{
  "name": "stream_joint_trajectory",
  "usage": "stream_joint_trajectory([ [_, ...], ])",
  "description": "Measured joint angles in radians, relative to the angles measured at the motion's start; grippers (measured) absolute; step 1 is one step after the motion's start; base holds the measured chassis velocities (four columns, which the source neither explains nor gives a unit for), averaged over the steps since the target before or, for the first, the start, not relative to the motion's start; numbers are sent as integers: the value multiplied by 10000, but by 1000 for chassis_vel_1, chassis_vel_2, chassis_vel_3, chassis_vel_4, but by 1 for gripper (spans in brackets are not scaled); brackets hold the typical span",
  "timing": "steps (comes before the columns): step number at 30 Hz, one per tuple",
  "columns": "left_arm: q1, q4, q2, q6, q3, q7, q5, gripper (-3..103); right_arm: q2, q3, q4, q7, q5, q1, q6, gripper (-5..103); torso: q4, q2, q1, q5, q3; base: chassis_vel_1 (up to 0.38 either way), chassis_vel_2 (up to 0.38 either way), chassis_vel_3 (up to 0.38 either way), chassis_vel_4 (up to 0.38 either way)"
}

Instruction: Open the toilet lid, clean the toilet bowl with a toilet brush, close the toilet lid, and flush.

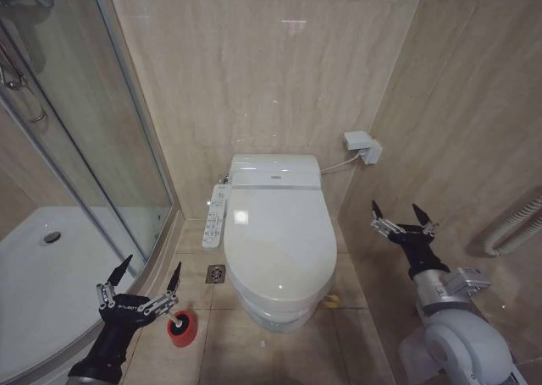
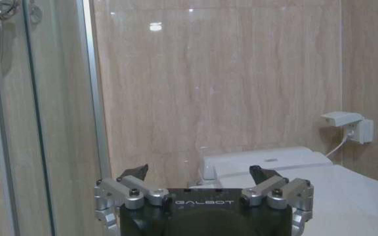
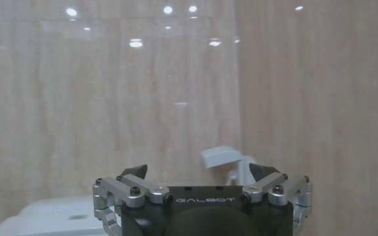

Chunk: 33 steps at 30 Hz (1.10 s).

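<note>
Toilet lid (image 1: 278, 237) down over bowl, centre floor against back wall. Red cup (image 1: 180, 328) with brush on floor at toilet's left. Left gripper (image 1: 152, 275) spread, empty, above cup. Right gripper (image 1: 399, 211) spread, empty, right of toilet.

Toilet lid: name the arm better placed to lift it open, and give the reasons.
Probably right. The toilet lid is shut. The right gripper, open and empty, hangs beside the lid's right edge. The left gripper, open too, sits lower near the red holder cup, better placed for the brush.
</note>
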Motion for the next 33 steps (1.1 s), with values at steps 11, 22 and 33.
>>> stream_joint_trajectory([
  [11, 0, 0, 0, 0, 0, 0, 0, 100, -6, -1479, -64, -911, -127, 692, 498, 100, 3, -2, -1, 1, -1, 0, 0, 0, 0],
  [22, 0, 0, 0, 0, 0, 0, 0, 100, 176, -2342, -640, -847, -219, 1516, 691, 100, 1, -3, -1, -1, -2, 0, 0, 0, 0],
  [33, 0, 0, 0, 0, 0, 0, 0, 100, 228, -1848, -1112, -761, -227, 971, 927, 100, -3, -3, -2, 0, -3, 0, 0, 0, 0],
])
